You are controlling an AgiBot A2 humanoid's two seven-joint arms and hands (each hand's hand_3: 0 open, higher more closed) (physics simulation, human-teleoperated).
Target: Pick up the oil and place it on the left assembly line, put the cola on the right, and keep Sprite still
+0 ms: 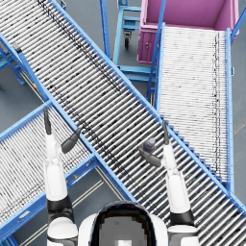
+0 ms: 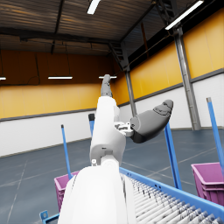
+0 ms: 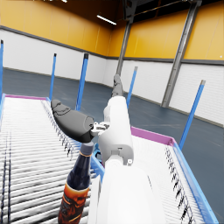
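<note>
Since the cola is destined for the right assembly line, the right hand (image 3: 98, 124) is positioned over the near part of the central roller conveyor (image 1: 96, 96), just beside the cola bottle (image 3: 78, 186). The bottle is stood upright on the conveyor's rollers, between its two blue rails. It is identified as cola from its dark contents and orange-brown label; this identification is a judgement.

The hand is spread wide. The thumb (image 3: 70, 119) is extended over the bottle cap, and the fingers (image 3: 117, 85) are pointed straight away from the forearm, so the bottle is bracketed but not enclosed. No closed grasp is shown, and it cannot be determined whether the thumb is in contact with the cap. The posture is judged to be a pre-grasp approach, with the bottle neck lined up in the gap so that closure can be made on it.

The left hand (image 2: 131, 126) is raised beyond the conveyor's left rail, above the left assembly line (image 1: 24, 153). Its fingers are held apart, the thumb is splayed outward, and nothing is held or touched. It is judged to be parked clear of the work.

Beyond the conveyor's right rail, the right assembly line (image 1: 192, 86) is laid out, and a pink bin (image 1: 192, 14) is set at its far end. Neither oil nor Sprite is seen in any view.
</note>
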